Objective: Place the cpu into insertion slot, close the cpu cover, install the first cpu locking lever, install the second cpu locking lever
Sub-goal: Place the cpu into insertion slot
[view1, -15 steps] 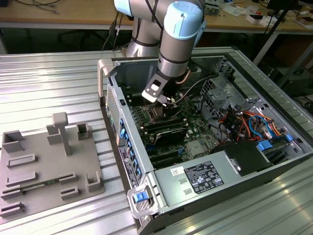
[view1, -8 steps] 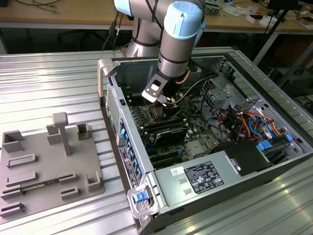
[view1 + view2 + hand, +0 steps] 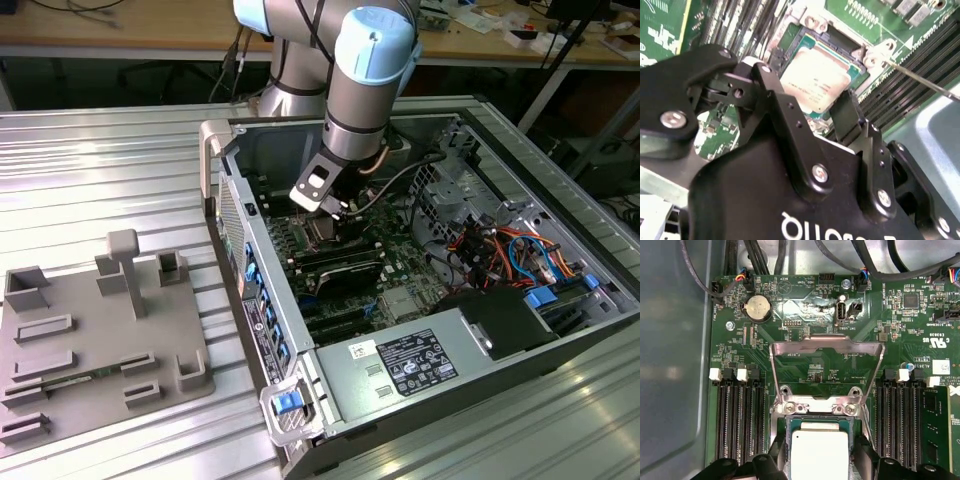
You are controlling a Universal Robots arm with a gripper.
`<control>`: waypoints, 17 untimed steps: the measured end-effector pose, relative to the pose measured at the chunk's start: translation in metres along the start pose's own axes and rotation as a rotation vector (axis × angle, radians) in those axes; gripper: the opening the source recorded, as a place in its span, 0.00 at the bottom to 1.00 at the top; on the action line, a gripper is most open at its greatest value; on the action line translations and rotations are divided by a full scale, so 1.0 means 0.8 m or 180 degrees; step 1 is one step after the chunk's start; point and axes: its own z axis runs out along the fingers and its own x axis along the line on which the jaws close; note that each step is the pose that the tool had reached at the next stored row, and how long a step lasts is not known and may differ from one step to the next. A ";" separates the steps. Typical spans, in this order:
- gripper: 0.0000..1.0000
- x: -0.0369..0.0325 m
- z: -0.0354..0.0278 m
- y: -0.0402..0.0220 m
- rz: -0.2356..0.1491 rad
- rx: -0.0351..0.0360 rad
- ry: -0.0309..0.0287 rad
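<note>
Hand (image 3: pixel 818 459) open narrowly, fingers (image 3: pixel 776 452) straddling the cpu (image 3: pixel 816 79) with slim gaps. Cpu sits in insertion slot (image 3: pixel 834 42). Cpu cover (image 3: pixel 826 343) flipped open.

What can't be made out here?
1. Cpu seating: its near edge is cut off by the first wrist view's border, and the gripper hides it in the second wrist view.
2. Slot contents in the exterior view: too small, and overhung by the arm.
</note>
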 end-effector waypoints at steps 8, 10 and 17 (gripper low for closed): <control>0.67 0.0002 -0.0094 0.0008 0.0000 -0.0001 0.0002; 0.67 0.0002 -0.0146 0.0012 0.0000 0.0000 0.0001; 0.67 0.0005 -0.0352 0.0027 0.0000 0.0003 0.0001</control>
